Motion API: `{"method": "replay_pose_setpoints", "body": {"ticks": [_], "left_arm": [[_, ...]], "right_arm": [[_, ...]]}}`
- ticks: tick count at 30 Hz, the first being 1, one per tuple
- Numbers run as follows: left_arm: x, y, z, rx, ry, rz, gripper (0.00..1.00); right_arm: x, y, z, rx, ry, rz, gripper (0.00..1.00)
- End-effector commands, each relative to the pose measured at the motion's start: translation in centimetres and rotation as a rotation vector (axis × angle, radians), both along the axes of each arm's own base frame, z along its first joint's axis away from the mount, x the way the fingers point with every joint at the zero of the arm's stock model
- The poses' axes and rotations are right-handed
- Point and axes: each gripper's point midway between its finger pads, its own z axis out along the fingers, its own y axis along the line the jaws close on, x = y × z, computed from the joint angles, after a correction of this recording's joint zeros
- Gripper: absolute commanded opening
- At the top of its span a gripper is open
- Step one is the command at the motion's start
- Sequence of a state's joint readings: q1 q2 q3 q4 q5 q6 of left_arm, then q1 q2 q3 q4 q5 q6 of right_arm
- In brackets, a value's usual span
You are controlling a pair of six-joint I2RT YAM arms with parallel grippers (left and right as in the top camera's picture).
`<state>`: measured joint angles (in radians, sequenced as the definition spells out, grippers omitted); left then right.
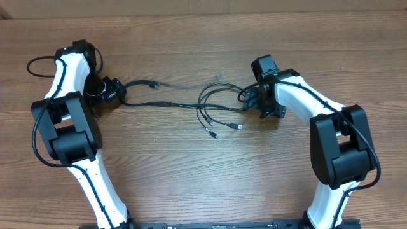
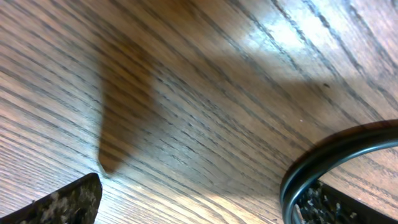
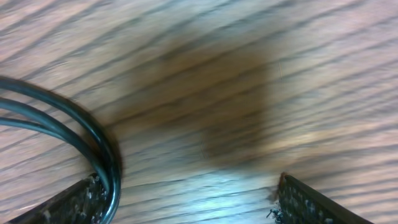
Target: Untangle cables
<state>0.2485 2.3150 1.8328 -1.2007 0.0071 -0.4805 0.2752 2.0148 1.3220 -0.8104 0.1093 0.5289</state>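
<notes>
A wooden desk [image 1: 191, 172] under soft indoor light.
Its brown surface showed a fine dark grain running along the length; a pale glare [image 2: 273, 43] lay on the wood, and a plain tan strip [image 1: 191, 7] ran behind the far edge.

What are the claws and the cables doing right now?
left claw, open, low over the table, nothing pinched, one cable curving by a finger
right claw, open, low over the table, nothing pinched, cable strands looping by one finger
cables, tangled in loops, lying flat on the table between both claws
</notes>
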Motion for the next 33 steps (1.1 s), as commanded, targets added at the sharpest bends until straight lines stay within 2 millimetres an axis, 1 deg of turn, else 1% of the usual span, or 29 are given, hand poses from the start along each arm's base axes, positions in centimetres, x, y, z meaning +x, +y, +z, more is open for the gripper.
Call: {"method": "replay_pose_setpoints", "body": {"ticks": [1, 3, 7, 9, 14, 18, 21, 26, 27, 33], "left_arm": [[-1.1, 2.4, -1.1, 0.078, 0.045, 0.054, 1.0], [-1.1, 2.3, -1.1, 0.079, 0.045, 0.052, 1.0], [-0.8, 2.0, -1.1, 0.078, 0.036, 0.045, 1.0], [-0.4, 1.4, -1.2, 0.05, 0.021, 0.028, 1.0], [1.1, -0.9, -1.3, -0.042, -0.042, -0.062, 0.99], [2.2, -3.4, -1.2, -0.111, -0.085, -0.13, 0.99], [2.7, -4.8, -1.2, -0.123, -0.099, -0.164, 1.0], [3.6, -8.0, -1.2, -0.139, -0.124, -0.24, 0.99], [3.9, -9.5, -1.2, -0.138, -0.134, -0.278, 1.0], [4.4, -14.6, -1.2, -0.152, -0.157, -0.414, 0.98]], "right_arm": [[-3.8, -5.9, -3.9, -0.164, 0.156, -0.134, 0.86], [-4.2, -6.9, -3.8, -0.188, 0.171, -0.166, 0.86], [-4.6, -7.6, -3.8, -0.181, 0.192, -0.193, 0.86], [-4.5, -7.4, -3.9, -0.163, 0.194, -0.195, 0.86], [-4.5, -7.0, -3.9, -0.14, 0.194, -0.195, 0.86], [-4.4, -6.6, -4.0, -0.117, 0.196, -0.195, 0.86], [-4.2, -6.2, -4.1, -0.093, 0.19, -0.195, 0.86], [-3.7, -5.1, -4.3, -0.026, 0.178, -0.193, 0.88], [-3.5, -4.5, -4.3, 0.006, 0.173, -0.192, 0.89], [-2.9, -2.8, -4.4, 0.103, 0.165, -0.123, 0.91]]}}
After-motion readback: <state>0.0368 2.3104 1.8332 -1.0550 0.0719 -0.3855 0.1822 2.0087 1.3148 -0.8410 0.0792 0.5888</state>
